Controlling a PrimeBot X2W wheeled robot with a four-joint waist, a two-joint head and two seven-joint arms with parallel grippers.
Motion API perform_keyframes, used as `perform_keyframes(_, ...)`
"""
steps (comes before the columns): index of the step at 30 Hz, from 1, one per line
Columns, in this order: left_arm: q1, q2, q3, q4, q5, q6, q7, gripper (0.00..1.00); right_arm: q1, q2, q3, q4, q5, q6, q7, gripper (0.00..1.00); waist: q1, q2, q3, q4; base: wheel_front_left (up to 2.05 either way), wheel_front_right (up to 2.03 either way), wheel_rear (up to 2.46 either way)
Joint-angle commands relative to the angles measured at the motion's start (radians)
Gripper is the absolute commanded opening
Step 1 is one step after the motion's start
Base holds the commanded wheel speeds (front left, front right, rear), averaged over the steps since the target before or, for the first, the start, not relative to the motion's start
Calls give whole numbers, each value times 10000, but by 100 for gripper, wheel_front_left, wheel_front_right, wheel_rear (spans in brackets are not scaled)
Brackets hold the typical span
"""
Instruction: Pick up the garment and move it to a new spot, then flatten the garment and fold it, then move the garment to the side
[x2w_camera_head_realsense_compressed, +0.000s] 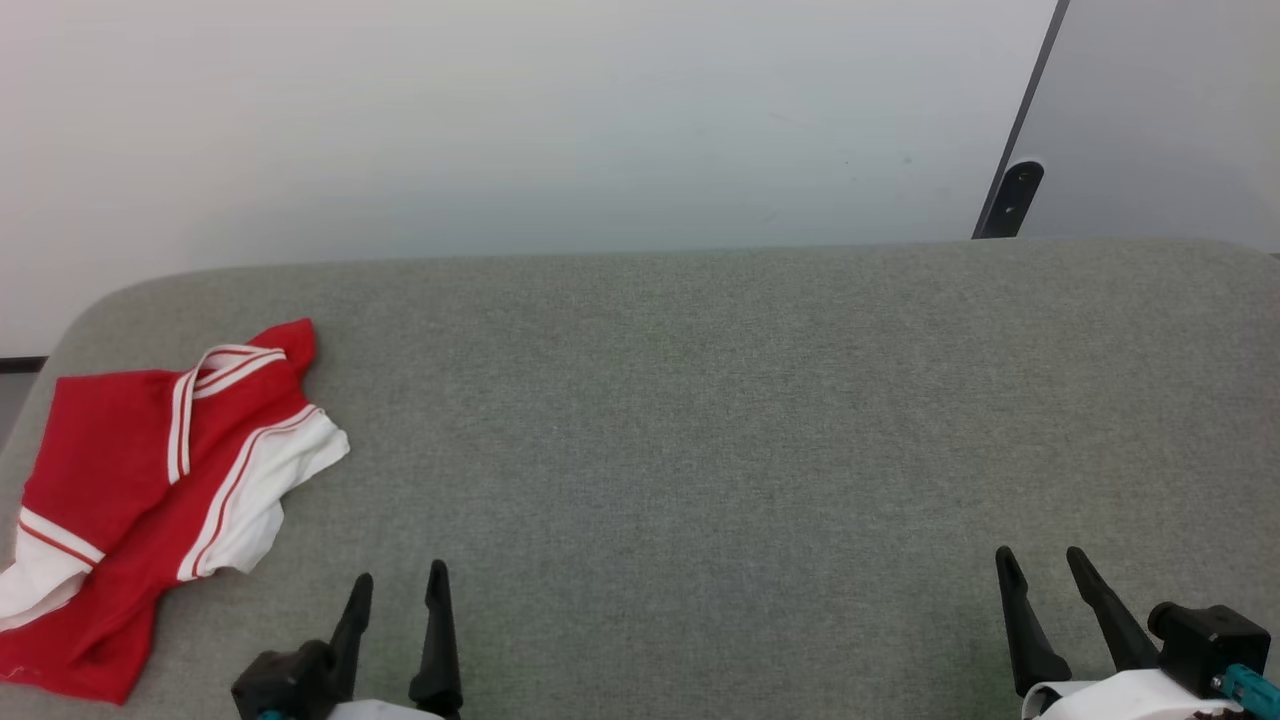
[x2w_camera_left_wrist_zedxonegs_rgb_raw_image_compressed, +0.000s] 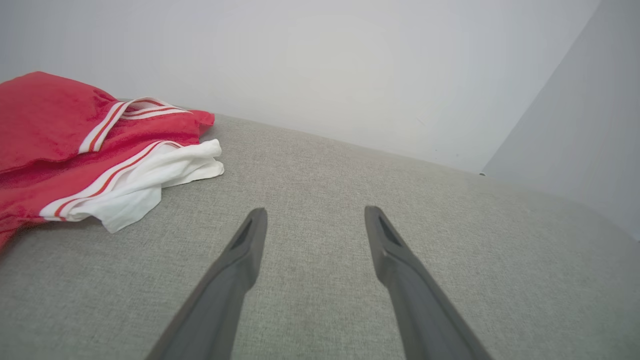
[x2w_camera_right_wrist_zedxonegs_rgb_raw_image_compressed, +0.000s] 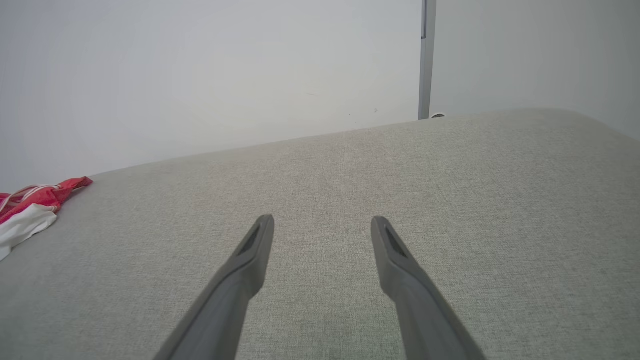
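i'm looking down at a grey fabric surface (x2w_camera_head_realsense_compressed: 700, 450) with a pale wall (x2w_camera_head_realsense_compressed: 500, 120) behind it. the garment (x2w_camera_head_realsense_compressed: 150, 480) lies crumpled at the far left of that surface, close to its rounded left edge. it is mostly red, with the white-and-red striped neck trim showing near its top. one white sleeve spills out toward the middle of the surface and another shows at the garment's lower left. my left gripper (x2w_camera_head_realsense_compressed: 401, 572) sits at the lower left of the head view, its two dark fingers spread apart and grasping nothing. the garment is near it on its left but not touching; in the left wrist view bare grey fabric lies between the fingertips and the white sleeve. my right gripper (x2w_camera_head_realsense_compressed: 1039, 552) sits at the lower right, fingers likewise parted and empty, well apart from the garment, which shows small at the left edge of the right wrist view. i cannot tell whether either gripper's tips touch the surface. at the upper right a dark slanted strip (x2w_camera_head_realsense_compressed: 1012, 190) divides the wall from a greyer panel (x2w_camera_head_realsense_compressed: 1180, 120).
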Motion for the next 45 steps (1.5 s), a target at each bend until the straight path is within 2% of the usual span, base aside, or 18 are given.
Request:
perform_keyframes(1, 52, 17, -22, -105, 340, 76, -107, 100, 90, 13, 37, -117, -290, -5, -69, 100, 0, 0, -13, -6, 0, 0, 0)
perform_keyframes(37, 545, -185, 253, 256, 2528, -268, -788, 100, 640, 276, -293, -332, -2193, -8, -727, 100, 0, 0, -92, 63, 0, 0, 0)
perform_keyframes(45, 443, -200, 332, 285, 2577, -378, -781, 100, 573, 338, -379, -262, -2018, -8, -820, 100, 0, 0, -77, 87, 0, 0, 0)
